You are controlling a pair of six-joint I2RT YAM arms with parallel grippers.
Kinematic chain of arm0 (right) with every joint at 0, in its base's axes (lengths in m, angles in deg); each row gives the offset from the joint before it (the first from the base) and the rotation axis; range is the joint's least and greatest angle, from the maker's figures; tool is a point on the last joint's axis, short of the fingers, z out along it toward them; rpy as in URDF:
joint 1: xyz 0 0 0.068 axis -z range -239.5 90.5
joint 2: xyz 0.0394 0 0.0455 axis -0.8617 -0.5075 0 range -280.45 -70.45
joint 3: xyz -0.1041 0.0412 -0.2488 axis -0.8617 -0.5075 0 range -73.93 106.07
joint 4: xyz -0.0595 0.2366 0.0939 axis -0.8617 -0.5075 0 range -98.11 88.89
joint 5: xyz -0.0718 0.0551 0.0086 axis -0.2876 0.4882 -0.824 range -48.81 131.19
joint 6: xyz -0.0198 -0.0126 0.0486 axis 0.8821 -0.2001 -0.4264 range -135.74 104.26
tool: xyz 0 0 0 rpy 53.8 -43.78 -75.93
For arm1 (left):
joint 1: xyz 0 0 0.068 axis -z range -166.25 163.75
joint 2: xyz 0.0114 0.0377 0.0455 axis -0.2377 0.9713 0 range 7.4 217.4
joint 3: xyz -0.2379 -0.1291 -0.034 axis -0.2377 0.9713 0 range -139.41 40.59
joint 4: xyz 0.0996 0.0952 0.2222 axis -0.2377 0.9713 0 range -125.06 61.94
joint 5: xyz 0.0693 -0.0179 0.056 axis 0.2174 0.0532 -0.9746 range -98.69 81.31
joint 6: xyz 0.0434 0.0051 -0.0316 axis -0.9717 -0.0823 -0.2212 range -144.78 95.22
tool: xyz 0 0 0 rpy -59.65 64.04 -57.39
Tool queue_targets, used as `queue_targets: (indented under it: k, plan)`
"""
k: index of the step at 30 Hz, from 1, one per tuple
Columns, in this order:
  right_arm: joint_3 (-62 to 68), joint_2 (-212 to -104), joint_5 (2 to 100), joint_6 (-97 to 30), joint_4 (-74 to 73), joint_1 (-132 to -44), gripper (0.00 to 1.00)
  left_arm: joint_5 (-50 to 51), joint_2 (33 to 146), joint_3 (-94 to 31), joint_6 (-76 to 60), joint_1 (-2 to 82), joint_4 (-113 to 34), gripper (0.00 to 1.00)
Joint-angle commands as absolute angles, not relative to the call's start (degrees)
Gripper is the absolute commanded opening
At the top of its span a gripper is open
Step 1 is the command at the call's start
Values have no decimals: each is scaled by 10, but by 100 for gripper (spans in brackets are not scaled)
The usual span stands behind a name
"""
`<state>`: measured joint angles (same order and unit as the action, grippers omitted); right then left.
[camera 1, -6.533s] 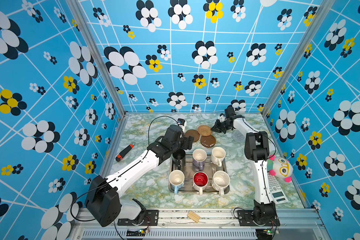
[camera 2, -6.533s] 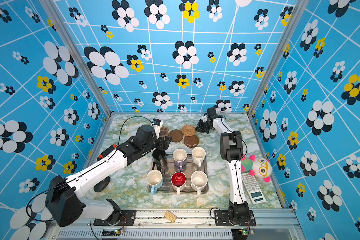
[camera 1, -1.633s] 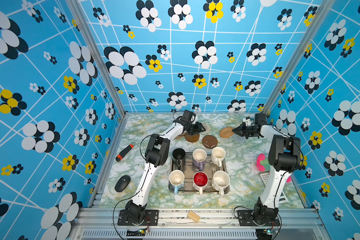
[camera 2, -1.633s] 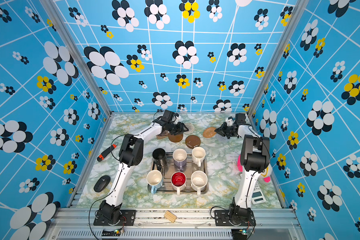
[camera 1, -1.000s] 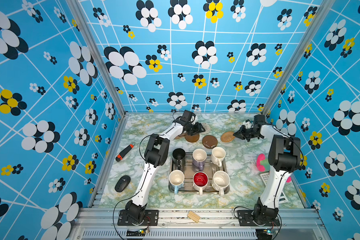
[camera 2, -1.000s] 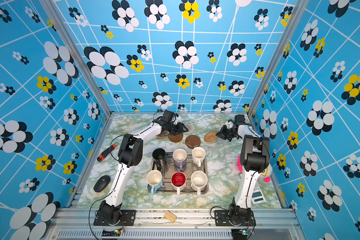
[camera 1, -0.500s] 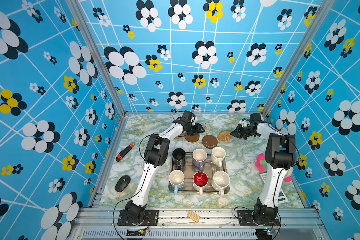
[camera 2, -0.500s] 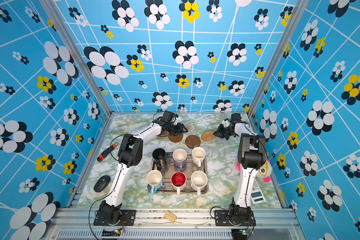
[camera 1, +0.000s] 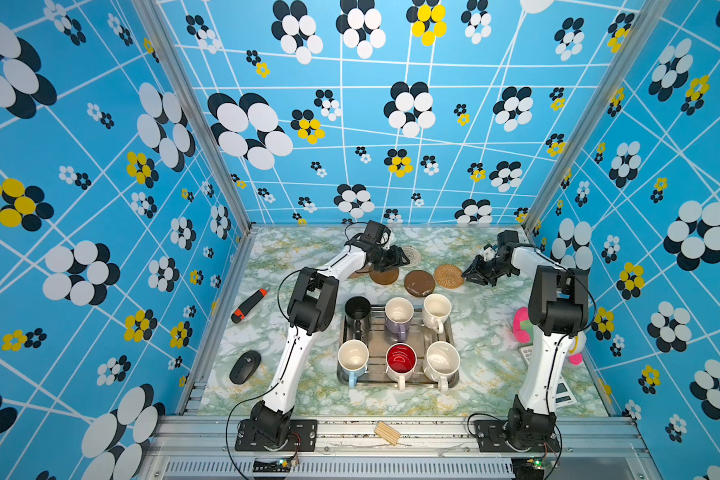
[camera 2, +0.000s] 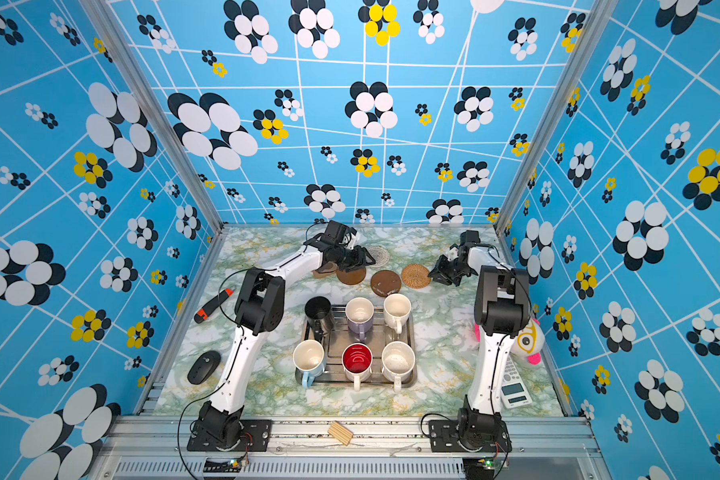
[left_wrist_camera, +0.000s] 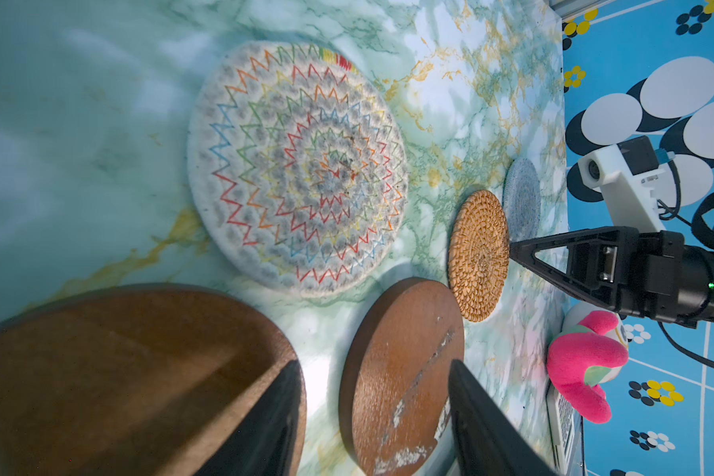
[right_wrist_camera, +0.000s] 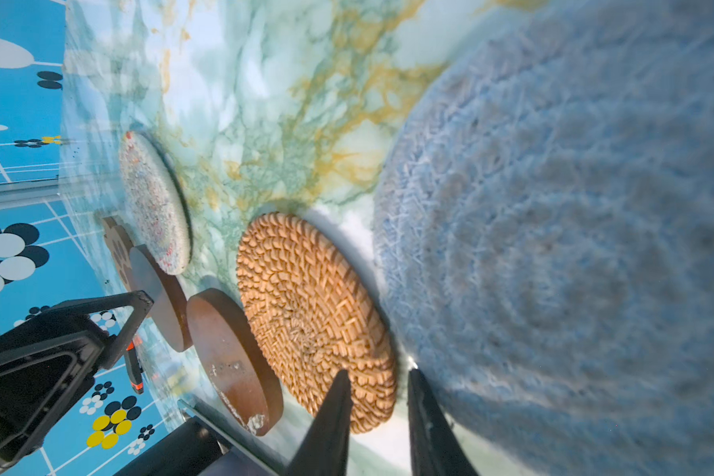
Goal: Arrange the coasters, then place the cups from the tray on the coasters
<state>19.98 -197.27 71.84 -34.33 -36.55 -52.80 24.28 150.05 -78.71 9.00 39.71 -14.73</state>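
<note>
Hazards, nearest first: on the tray (camera 1: 377,338) six mugs stand close together, and three handles reach to or past its near rim, so a lift that is not straight up would likely knock a neighbour. The cream mug (camera 1: 436,309), at the tray's far right corner, stands just before a dark-brown disc (camera 1: 419,283) and could clip it on the way out. Beyond the tray's far rim the coasters crowd: a second dark-brown disc (camera 1: 384,276) to the left, a rattan disc (camera 1: 448,275) to the right, edges near or touching, probably too tight for mugs side by side. Right gripper (camera 1: 470,274), beyond the tray's far right corner: jaws narrowly parted, rattan rim in the gap; a pad dragging on withdrawal could shove it against the grey spiral disc (right_wrist_camera: 573,247) just beside it. Left gripper (camera 1: 402,258), beyond the tray's far left: jaws apart, empty, low over the dark discs. The paw-shaped coaster (camera 2: 325,268) is half hidden under that arm, and any overlap cannot be told. The whitish lacy disc (camera 1: 412,254) lies farthest from the tray. Containers: the tray, on the counter (camera 1: 316,390), holds in its near row, left to right, a light blue mug (camera 1: 353,358), a white mug with red inside (camera 1: 400,359) and a speckled white mug (camera 1: 442,360). Its far row holds a black mug (camera 1: 357,311), a lavender mug (camera 1: 398,315) and the cream mug. All are upright and empty so far as seen. No coaster carries a mug.
</note>
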Motion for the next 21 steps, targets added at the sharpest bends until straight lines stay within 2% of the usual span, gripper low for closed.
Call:
queue_targets:
  k: [1,6,11,17,21]
  plan:
    - [210,-1955,706,-332,-385,-530,29,233,1458,-779,72,394,-136,58]
    - [202,-1902,705,-334,-383,-530,31,194,1428,-778,35,376,-92,62]
    - [188,-1861,717,-346,-366,-530,32,74,1394,-793,-55,364,16,67]
    - [153,-1814,711,-359,-343,-539,35,-70,1424,-865,-120,352,154,70]
    - [142,-1787,703,-359,-337,-553,37,-124,1461,-918,-139,354,209,73]
